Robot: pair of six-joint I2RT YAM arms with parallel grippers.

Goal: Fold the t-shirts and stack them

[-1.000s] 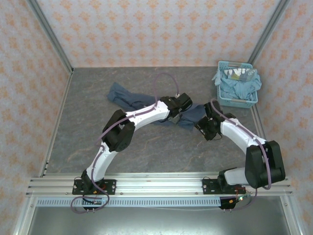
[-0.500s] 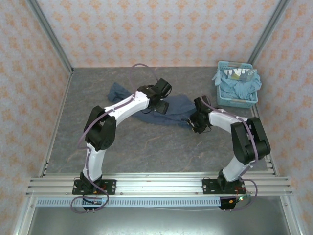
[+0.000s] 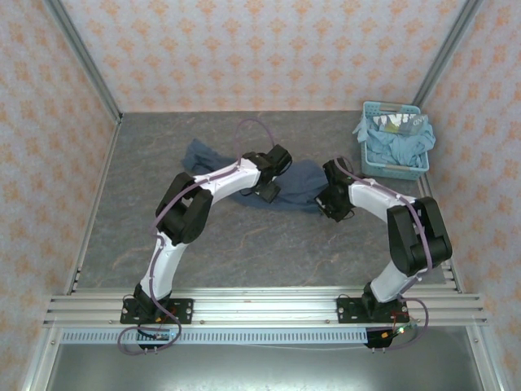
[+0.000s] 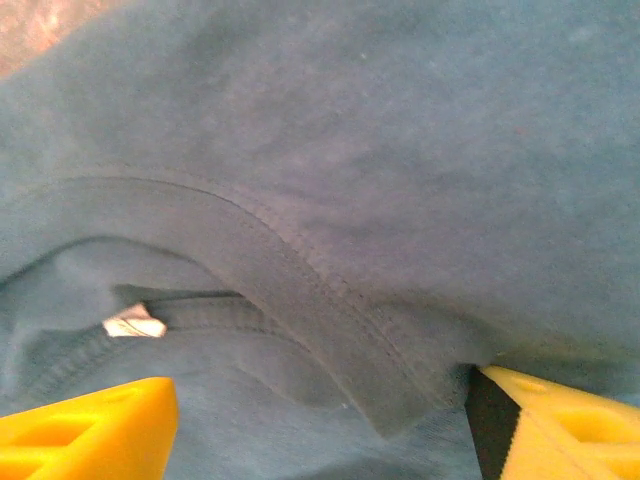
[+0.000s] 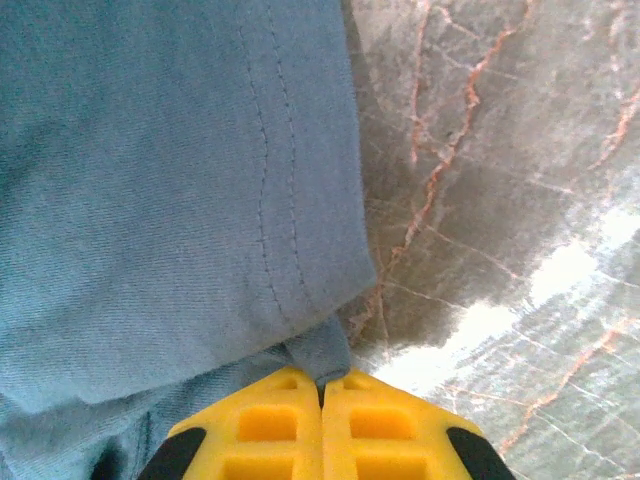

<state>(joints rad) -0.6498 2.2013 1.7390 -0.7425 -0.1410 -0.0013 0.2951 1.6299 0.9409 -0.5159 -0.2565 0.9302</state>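
Lying spread on the grey marbled tabletop (image 3: pixel 244 236), dark slate-blue t-shirt (image 3: pixel 303 181), right jaws pinched together on its hem corner, left jaws apart astride the collar (image 4: pixel 320 300), more blue shirts (image 3: pixel 400 147) heaped in the basket (image 3: pixel 396 172)

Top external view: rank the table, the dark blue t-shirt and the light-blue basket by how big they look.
1. table, by far the largest.
2. dark blue t-shirt, clearly wider than the basket even though partly hidden.
3. light-blue basket, the smallest.

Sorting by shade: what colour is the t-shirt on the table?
Dark slate-blue t-shirt, clearest in right wrist view.
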